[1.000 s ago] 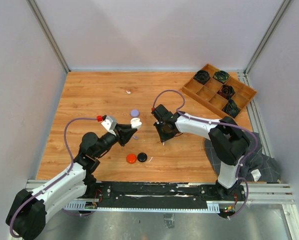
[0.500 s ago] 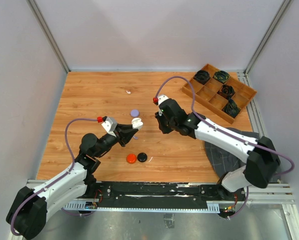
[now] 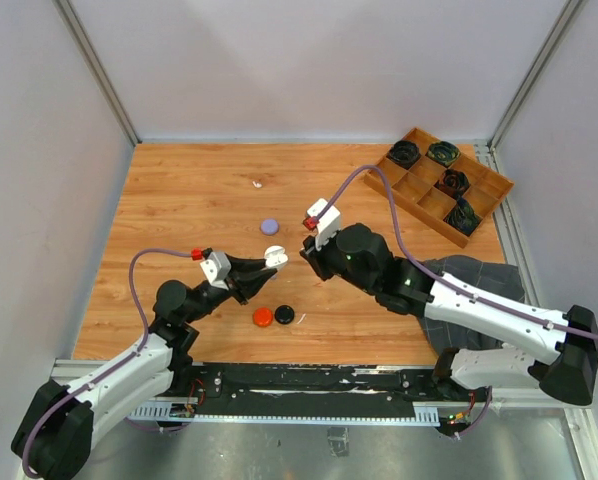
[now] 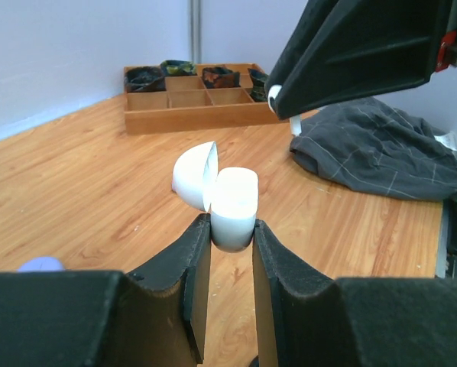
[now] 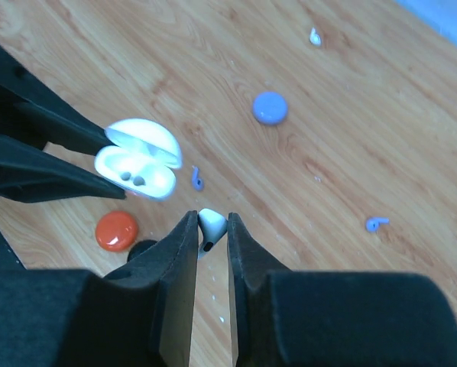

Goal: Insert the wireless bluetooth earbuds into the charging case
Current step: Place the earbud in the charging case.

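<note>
The left end effector [image 4: 230, 229] was clamped on the open charging case [image 4: 234, 200], which seemed empty inside. The right end effector [image 5: 211, 223] pinched a white earbud [image 5: 212, 222] near it. The tray [image 3: 409, 207] at the desk's far right corner held black bundles [image 3: 404, 152].

1. The left gripper [image 3: 263, 268] clamps the white charging case [image 3: 276, 257], lid open.
2. The right gripper [image 3: 311, 262] hangs just beside the case, with a narrow gap between them.
3. A purple disc [image 3: 270, 227] lies beyond; a red-orange disc [image 3: 264, 317] and a black disc [image 3: 284, 314] sit side by side, nearer the bases.

charging case [image 4: 234, 200]: base hidden between jaws | purple disc [image 4: 41, 264]: fully visible
</note>
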Available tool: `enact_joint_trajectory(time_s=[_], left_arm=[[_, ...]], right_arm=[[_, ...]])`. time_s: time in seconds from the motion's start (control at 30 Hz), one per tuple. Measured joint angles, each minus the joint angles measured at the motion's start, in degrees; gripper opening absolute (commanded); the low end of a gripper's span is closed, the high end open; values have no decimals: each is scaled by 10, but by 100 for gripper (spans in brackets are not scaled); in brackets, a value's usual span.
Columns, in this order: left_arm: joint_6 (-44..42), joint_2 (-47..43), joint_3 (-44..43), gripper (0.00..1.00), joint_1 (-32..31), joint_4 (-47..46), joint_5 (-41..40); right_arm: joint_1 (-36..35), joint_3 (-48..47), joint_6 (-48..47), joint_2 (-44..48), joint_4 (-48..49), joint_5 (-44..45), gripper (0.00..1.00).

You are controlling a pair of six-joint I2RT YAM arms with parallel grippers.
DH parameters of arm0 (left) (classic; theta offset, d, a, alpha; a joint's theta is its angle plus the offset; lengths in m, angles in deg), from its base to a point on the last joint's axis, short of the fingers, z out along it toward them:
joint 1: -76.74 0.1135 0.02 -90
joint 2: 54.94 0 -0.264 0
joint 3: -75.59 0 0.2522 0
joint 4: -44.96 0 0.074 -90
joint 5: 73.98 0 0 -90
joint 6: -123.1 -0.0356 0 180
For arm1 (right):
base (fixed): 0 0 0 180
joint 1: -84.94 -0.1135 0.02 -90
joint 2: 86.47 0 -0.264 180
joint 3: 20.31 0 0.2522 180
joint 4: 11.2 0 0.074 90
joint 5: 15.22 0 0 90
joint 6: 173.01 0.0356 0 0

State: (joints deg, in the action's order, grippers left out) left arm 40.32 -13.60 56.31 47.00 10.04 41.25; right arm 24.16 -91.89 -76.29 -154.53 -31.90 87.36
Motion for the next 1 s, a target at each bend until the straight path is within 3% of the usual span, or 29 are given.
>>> enact_joint_trajectory(time_s=[0.27,0.57,1.0], left_arm=[[-6,-5,12,0,0,-43,44],[-2,-14,13,0,0,-67,70],[21,-13,13,0,0,-79,75]], right_arm=[[-61,39,-61,21,115,6,13],[-73,61,-102,12,208,-11,13],[-81,79,-132,-5,269,-58,13]])
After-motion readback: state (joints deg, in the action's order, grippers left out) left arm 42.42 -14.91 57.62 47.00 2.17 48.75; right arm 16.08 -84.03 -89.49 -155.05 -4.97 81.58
